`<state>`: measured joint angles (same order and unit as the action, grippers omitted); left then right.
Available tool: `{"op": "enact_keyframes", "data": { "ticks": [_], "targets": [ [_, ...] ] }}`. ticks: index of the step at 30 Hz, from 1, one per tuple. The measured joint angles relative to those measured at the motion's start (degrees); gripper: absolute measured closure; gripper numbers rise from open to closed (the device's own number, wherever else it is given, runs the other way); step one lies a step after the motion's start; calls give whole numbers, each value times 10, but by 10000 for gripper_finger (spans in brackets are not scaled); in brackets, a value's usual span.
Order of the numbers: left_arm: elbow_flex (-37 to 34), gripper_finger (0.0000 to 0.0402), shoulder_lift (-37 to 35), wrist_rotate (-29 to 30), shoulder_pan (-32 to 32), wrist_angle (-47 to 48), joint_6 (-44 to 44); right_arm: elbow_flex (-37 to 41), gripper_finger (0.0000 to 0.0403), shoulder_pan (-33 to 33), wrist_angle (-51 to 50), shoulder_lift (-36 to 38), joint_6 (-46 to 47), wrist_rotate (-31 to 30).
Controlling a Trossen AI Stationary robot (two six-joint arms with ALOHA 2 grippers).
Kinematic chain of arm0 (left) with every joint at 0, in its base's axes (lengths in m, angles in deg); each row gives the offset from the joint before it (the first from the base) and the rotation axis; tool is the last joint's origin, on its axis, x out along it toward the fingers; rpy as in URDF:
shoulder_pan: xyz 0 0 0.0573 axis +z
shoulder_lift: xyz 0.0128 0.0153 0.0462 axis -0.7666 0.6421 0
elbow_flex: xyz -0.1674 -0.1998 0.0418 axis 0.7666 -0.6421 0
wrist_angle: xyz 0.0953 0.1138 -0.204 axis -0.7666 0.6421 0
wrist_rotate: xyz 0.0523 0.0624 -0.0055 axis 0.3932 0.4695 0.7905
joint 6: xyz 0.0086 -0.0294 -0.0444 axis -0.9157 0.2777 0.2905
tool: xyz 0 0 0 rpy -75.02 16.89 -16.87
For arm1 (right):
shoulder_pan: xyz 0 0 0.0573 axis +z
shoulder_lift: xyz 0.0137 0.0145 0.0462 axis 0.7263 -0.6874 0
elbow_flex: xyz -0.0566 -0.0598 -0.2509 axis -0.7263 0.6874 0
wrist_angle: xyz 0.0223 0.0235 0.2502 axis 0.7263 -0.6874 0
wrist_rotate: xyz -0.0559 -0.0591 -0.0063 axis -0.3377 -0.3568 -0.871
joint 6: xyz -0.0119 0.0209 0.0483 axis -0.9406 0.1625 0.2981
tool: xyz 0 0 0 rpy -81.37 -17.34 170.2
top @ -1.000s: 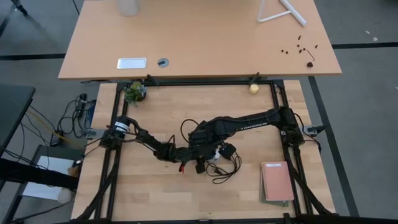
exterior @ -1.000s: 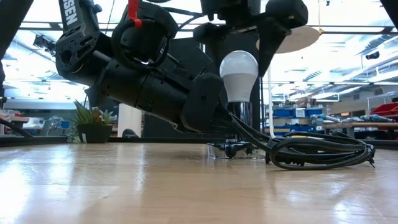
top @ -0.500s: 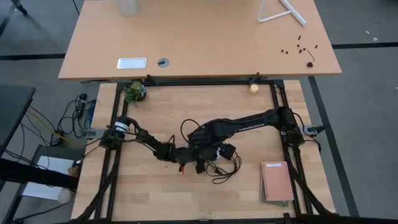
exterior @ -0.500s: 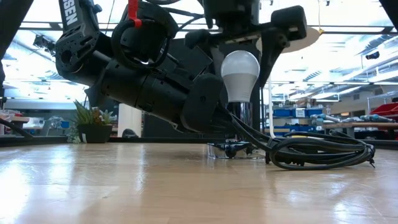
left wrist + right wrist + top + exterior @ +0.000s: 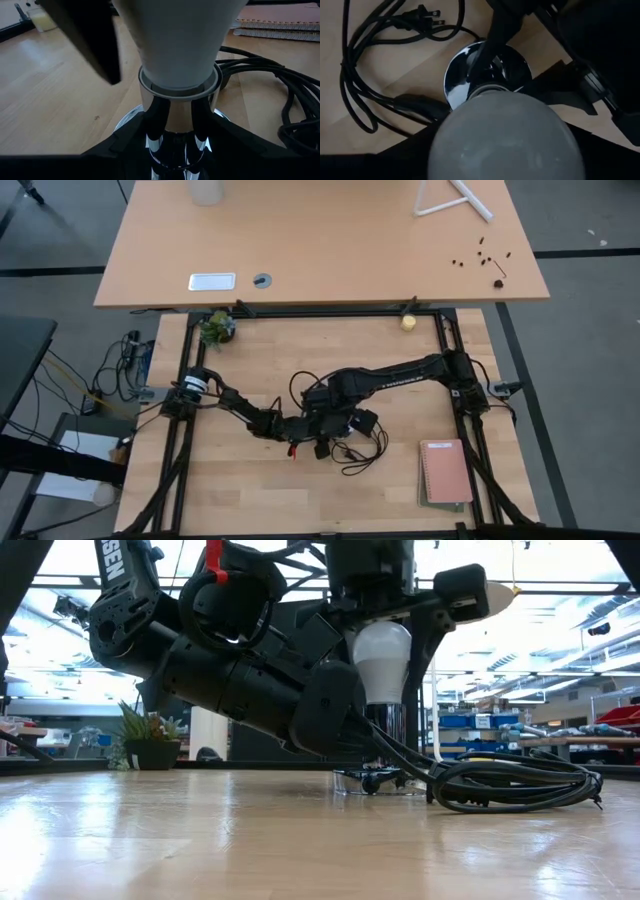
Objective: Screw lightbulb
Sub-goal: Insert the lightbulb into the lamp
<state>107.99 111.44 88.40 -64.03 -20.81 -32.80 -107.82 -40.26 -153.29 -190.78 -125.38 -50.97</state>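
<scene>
One small white pear-shaped lightbulb (image 5: 384, 660) stands upright near the middle of the pale wooden surface (image 5: 240, 480), its neck seated in the top of one round chrome socket base (image 5: 487, 70). In the high view two dark arms meet there. The left gripper (image 5: 175, 127) lies low, reaching in from about nine o'clock, and its jaws are clamped on the shiny socket stem just under the bulb's neck. The right gripper (image 5: 390, 615) hangs over the bulb from above, its arm stretching in from about three o'clock; its jaws stand on either side of the bulb's rounded top, close against the glass, but whether they actually press it I cannot tell. One black power cord (image 5: 515, 785) lies in loose coils just beside the socket at about four o'clock, with one two-pronged plug (image 5: 431, 17) at its end. At about four o'clock, well apart, rests one pink spiral notebook (image 5: 446, 470) on top of a second, darker book. One small potted green plant (image 5: 216, 327) sits at eleven o'clock and one small yellowish candle in a glass at one o'clock, both at the far edge.
</scene>
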Motion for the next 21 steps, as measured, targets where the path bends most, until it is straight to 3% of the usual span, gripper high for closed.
{"op": "enact_keyframes", "data": {
  "ticks": [5, 13, 21],
  "targets": [
    [0, 199, 0, 0, 0, 0, 1, 0, 150, -4, 3, 0, 14, 11],
    [0, 199, 0, 1, 1, 1, 15, 0, 139, -4, 7, 0, 126, 12],
    [0, 199, 0, 0, 0, -1, 16, 0, 140, 9, 12, 0, 295, 9]
  ]
}}
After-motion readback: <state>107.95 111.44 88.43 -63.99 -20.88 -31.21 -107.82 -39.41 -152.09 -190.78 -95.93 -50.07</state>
